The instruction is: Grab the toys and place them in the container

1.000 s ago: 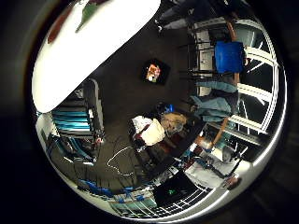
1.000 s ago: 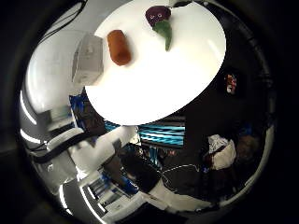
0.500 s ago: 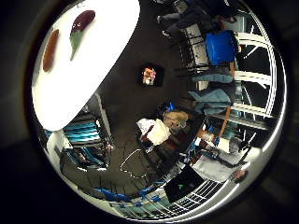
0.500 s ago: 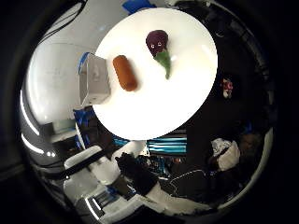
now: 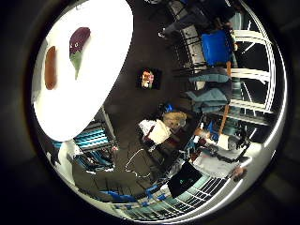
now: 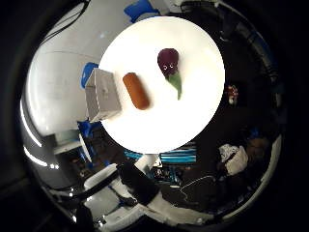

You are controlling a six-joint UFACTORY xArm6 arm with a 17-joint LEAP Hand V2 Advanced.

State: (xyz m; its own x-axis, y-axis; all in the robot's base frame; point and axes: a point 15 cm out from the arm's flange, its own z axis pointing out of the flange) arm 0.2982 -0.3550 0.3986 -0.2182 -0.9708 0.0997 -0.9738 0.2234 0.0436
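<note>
Toys far below the palm, none picked up yet.
On the round white table (image 6: 159, 135), the sausage (image 6: 136, 90) lies just beside the container (image 6: 102, 95), its length along the container's side; the eggplant (image 6: 169, 67) sits further off. Hand's fingers unseen: cannot tell their state.
</note>
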